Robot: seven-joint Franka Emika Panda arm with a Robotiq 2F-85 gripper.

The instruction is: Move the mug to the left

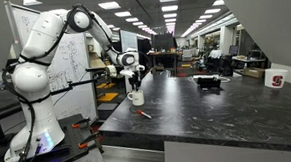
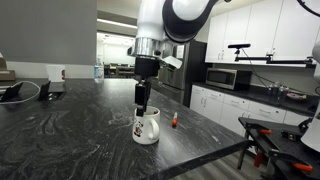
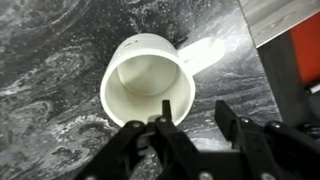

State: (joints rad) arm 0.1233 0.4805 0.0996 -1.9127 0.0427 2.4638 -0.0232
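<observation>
Gripper [image 3: 195,118] is hanging jaws-down right over the mug [image 3: 148,85], which is standing upright near a corner of the dark marbled counter [image 2: 60,135] in both exterior views.

Wrist view: the jaws are standing apart and holding nothing, straddling the near wall of the mug. One finger [image 3: 165,118] is reaching over the rim into the opening; the other is sitting outside it. Whether either pad is touching the ceramic is not showing. The handle [image 3: 205,55] is pointing up and right in this view. The finger bases are running off the bottom edge.

In the second exterior view one fingertip is showing in front of the rim, outside the mug. A dark mark on the mug's side is reading too blurred to make out. A small red marker [image 2: 174,122] is lying near the mug, apart from it.
</observation>
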